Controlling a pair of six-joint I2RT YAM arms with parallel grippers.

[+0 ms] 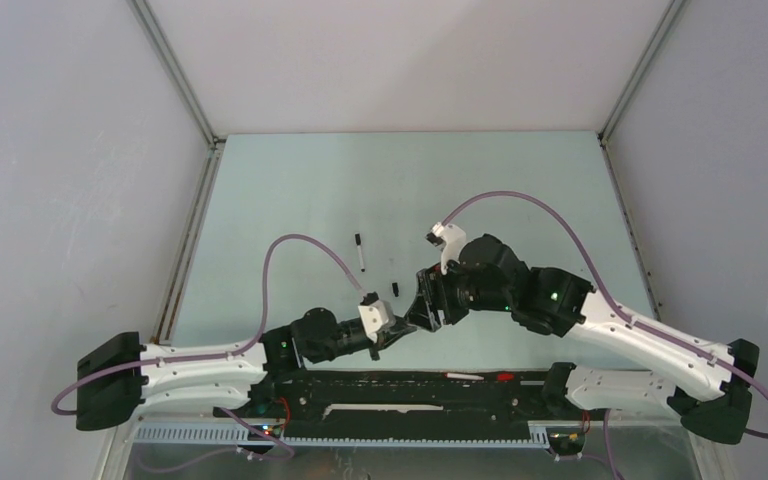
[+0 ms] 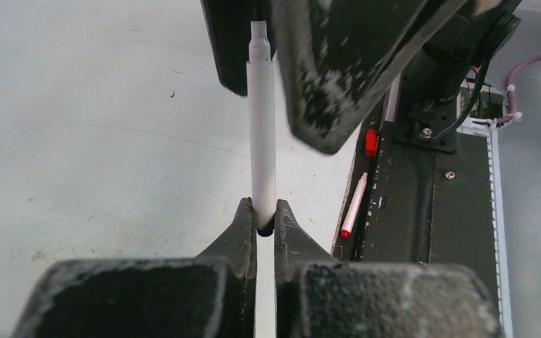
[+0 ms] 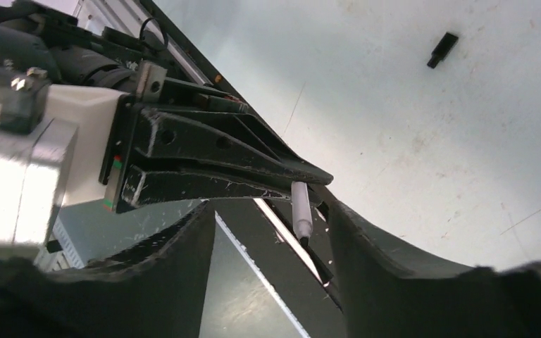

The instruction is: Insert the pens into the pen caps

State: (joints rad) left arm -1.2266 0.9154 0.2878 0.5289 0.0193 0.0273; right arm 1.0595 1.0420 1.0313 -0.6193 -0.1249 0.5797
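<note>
white pen [image 2: 263,134], loose black cap [image 3: 442,51]

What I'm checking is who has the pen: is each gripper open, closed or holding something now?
Left gripper: closed on the pen.
Right gripper: open, straddling the pen without gripping it.

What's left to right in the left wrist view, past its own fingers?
White pen, upright and pinched at its lower end by the left gripper → red-tipped pen lying on the black base → purple cable. The right gripper's fingers overlap the pens, so they are left out.
</note>
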